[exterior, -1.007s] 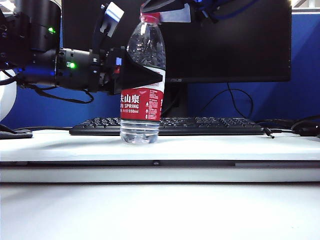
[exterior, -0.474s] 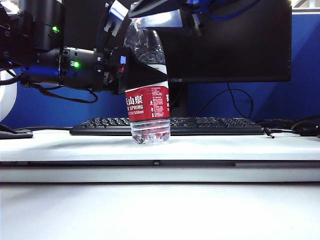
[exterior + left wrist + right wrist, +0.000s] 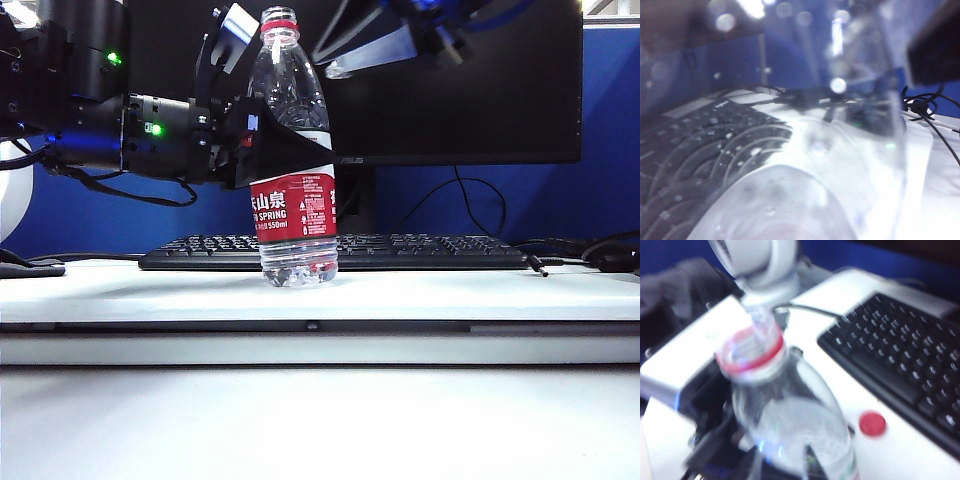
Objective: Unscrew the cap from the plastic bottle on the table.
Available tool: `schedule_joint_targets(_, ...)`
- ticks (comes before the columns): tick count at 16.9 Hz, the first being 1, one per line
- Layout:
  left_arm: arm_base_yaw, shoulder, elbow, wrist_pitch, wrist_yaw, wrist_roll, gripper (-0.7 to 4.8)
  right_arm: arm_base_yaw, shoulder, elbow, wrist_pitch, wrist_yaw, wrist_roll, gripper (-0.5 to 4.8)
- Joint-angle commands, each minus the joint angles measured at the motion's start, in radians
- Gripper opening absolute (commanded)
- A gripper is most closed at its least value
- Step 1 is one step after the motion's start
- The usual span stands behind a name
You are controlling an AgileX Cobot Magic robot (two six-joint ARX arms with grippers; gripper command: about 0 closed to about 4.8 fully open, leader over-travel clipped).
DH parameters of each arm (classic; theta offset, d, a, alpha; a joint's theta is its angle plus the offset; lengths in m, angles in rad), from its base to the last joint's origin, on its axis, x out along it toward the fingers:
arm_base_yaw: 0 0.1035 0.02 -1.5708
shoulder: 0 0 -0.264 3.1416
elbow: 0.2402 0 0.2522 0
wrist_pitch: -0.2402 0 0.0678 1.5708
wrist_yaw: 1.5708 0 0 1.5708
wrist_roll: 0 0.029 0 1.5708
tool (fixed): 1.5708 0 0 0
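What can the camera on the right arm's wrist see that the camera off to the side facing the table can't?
Only the right wrist view shows the cap lying loose on the table beside the keyboard, and the bottle's open, threaded mouth from above.

Only the exterior view shows the right tool raised to the right of the bottle's neck, the bottle's red label, the monitor, and the left tool closed around the bottle's middle.

Both show the plastic bottle uncapped, its red neck ring in place, plus the keyboard and table.
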Motion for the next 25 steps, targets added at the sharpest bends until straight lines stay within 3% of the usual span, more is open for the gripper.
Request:
schedule_joint_targets(1,0.0,0.0,0.0,-0.001,-0.005,0.003,2.37,0.002,-0.078,0.003,-0.105,-0.006,-0.065,-0.07)
schedule_joint_targets(8,0.0,0.0,0.0,-0.001,-0.005,0.01,2.37,0.002,-0.303,0.003,-0.188,-0.004,-0.064,-0.07)
schedule_joint_targets(11,0.0,0.0,0.0,-0.01,-0.005,0.01,2.37,0.003,-0.307,0.003,-0.245,-0.003,-0.063,-0.07)
schedule_joint_targets(15,0.0,0.0,0.0,-0.077,-0.024,0.071,2.37,0.003,-0.322,0.003,-0.263,-0.002,-0.063,-0.07)
schedule_joint_targets(25,0.0,0.0,0.0,-0.076,-0.065,0.074,2.66,0.003,-0.322,0.003,-0.267,-0.002,-0.063,-0.07)
